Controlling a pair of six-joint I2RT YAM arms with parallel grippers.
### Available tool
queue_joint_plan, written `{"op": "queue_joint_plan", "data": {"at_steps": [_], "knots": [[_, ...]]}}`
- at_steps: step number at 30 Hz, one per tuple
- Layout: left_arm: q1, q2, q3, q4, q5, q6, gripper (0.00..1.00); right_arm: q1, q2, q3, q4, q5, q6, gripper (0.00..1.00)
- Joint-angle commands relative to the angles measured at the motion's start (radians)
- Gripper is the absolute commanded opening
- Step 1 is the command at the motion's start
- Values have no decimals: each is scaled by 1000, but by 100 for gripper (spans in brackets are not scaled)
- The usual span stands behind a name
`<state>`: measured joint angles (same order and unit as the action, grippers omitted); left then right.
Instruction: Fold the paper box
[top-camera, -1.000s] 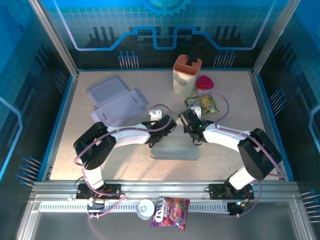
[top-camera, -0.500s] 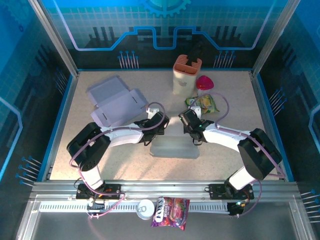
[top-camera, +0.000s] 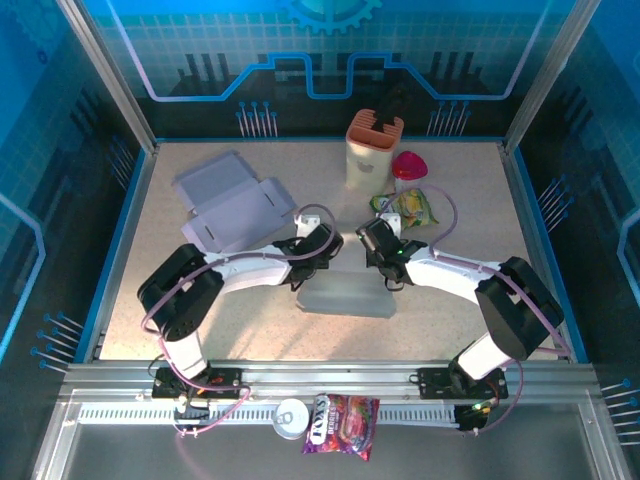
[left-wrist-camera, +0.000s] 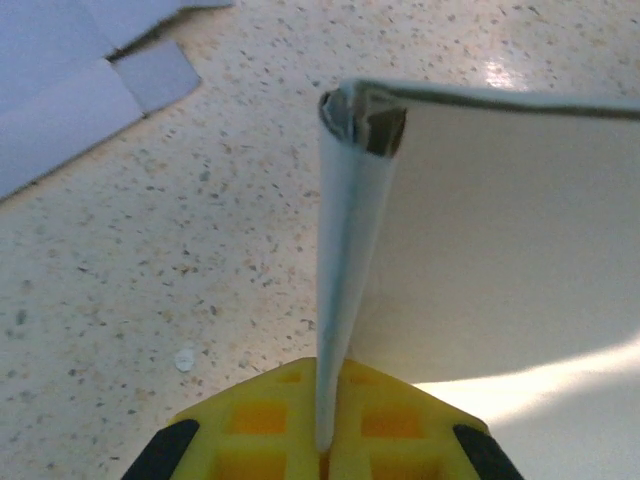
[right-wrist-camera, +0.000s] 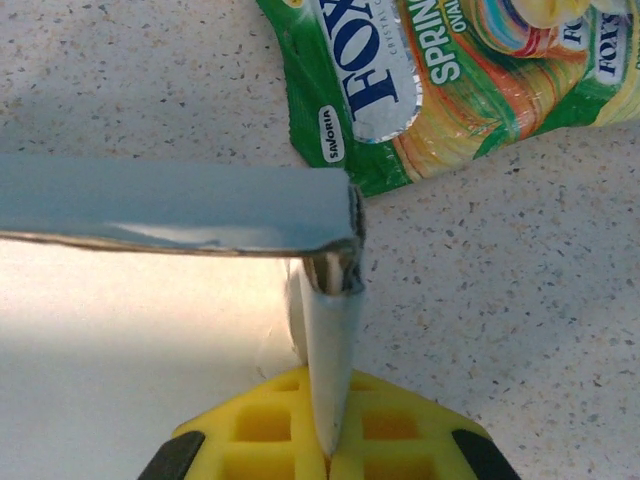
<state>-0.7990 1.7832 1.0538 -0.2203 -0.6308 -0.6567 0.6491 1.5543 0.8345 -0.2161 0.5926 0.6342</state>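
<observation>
Overhead, paper box (top-camera: 346, 298): found part-folded at mid-table between the two arms, its outline soft and the wall detail not resolved.
Overhead, left gripper (top-camera: 315, 258): set at the box's far left corner, judged placed there to keep that side wall raised.
Overhead, right gripper (top-camera: 383, 258): set at the far right corner, mirroring the left.
Overhead, room: bare table was noted near and left of the box. A flat cardboard blank (top-camera: 235, 205) lay well apart at far left, and a sweet packet (top-camera: 410, 207) lay near, behind the right wrist.
Left wrist, fingers (left-wrist-camera: 270, 425): found narrow, pinched on an upright wall (left-wrist-camera: 340, 280) that ran away to a doubled corner.
Left wrist, edges: the inner panel was seen to the right and open table to the left, with the blank's edge at the frame corner.
Right wrist, fingers (right-wrist-camera: 385, 430): found closed on the opposite wall (right-wrist-camera: 328, 370), a panel meeting it at the corner.
Right wrist, clearance: the packet was seen just beyond that corner, so outward travel there was judged tight.
</observation>
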Motion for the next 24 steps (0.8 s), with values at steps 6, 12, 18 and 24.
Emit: {"op": "queue_joint_plan", "data": {"at_steps": [6,12,18,24], "knots": [[-79,176,197,-402,-292,-421,0,17,35,3,-32,-43,35,0],[-86,228,246,-503,-344,-585,0,17,37,4,-20,-72,30,0],[-86,211,212,-357,-310,-471,0,17,40,-2,-3,-86,29,0],[-85,67,26,-46,-234,-267,11,16,31,1,-11,-78,24,0]]}}
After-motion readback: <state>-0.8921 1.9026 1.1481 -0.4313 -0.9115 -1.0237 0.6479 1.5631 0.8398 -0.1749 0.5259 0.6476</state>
